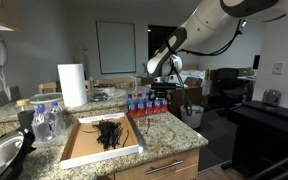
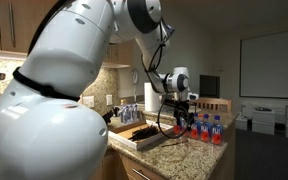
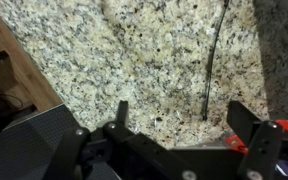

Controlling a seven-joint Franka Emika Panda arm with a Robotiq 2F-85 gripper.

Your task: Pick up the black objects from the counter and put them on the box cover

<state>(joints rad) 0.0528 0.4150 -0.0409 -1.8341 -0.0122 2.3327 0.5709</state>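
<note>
Granite fills your wrist view: the speckled beige-and-brown counter (image 3: pixel 104 60) lies under your dark Robotiq gripper (image 3: pixel 164 150), its jaws spread wide with nothing between them. A thin black strand (image 3: pixel 214 60) runs ahead of one finger; you cannot tell whether it rests on the stone. In both exterior views the spidery clump of thin black wiry objects (image 1: pixel 109 132) (image 2: pixel 142 131) sits in the shallow tan cardboard box cover with white rims (image 1: pixel 82 148), beside and below the gripper, which hovers by small blue-capped bottles (image 1: pixel 144 105).
</note>
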